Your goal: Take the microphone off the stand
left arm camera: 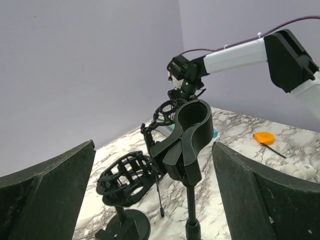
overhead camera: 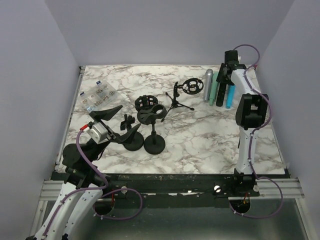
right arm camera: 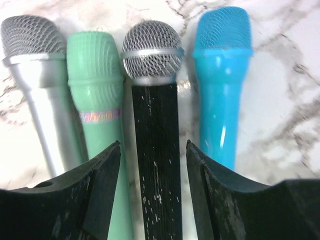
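Observation:
Four microphones lie side by side at the table's back right: silver [right arm camera: 35, 60], green [right arm camera: 97, 85], black [right arm camera: 155, 125] and blue [right arm camera: 220, 75]. In the top view they show as silver [overhead camera: 208, 84], green [overhead camera: 214, 89], black [overhead camera: 220, 94] and blue [overhead camera: 230, 96]. My right gripper [right arm camera: 153, 145] is open, low over them, with a finger on each side of the black microphone's handle and a gap on both sides. Its place in the top view is [overhead camera: 223, 75]. My left gripper [overhead camera: 122, 122] is open and empty beside the clip stand [left arm camera: 187, 145], whose clip holds nothing.
Several black stands fill the table's middle: a shock-mount stand [left arm camera: 127, 180], a tripod with a shock mount [overhead camera: 187, 90], and a small clip stand [overhead camera: 131, 142]. A clear parts box [overhead camera: 98, 95] sits back left. An orange tape measure [left arm camera: 264, 137] lies at the right.

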Robot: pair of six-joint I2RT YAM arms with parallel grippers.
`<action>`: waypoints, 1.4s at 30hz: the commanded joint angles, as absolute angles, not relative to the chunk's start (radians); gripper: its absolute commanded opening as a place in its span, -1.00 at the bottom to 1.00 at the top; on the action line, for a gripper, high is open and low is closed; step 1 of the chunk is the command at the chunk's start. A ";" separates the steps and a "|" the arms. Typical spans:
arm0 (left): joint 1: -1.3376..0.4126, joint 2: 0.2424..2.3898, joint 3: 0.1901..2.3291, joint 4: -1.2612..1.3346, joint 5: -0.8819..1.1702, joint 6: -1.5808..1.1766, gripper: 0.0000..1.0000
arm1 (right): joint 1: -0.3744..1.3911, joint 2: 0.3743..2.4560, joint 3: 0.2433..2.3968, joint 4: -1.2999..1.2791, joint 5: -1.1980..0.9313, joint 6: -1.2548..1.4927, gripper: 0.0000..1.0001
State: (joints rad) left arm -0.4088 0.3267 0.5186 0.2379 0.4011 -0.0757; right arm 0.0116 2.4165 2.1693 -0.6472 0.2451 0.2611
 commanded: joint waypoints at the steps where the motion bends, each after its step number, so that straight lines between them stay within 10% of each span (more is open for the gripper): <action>1: -0.416 0.347 0.585 0.187 0.417 -0.114 0.97 | 0.005 2.180 2.061 -0.647 0.223 0.292 0.15; 20: -0.416 0.548 0.947 -0.333 0.432 -0.600 0.97 | 0.251 1.253 0.920 -0.220 -0.372 0.545 0.37; 34: -0.415 0.562 0.961 -0.388 0.339 -0.587 0.97 | 0.732 1.079 0.782 0.082 -0.367 0.932 0.99; 42: -0.414 0.545 0.985 -0.432 0.253 -0.454 0.97 | 0.809 1.013 0.802 0.127 -0.262 1.085 0.99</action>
State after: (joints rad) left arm -0.4137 0.5579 0.9424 -0.3992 0.3370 -0.5449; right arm 0.7750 1.0470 0.7830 0.0731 -0.3443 0.9821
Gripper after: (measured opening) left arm 0.981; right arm 0.995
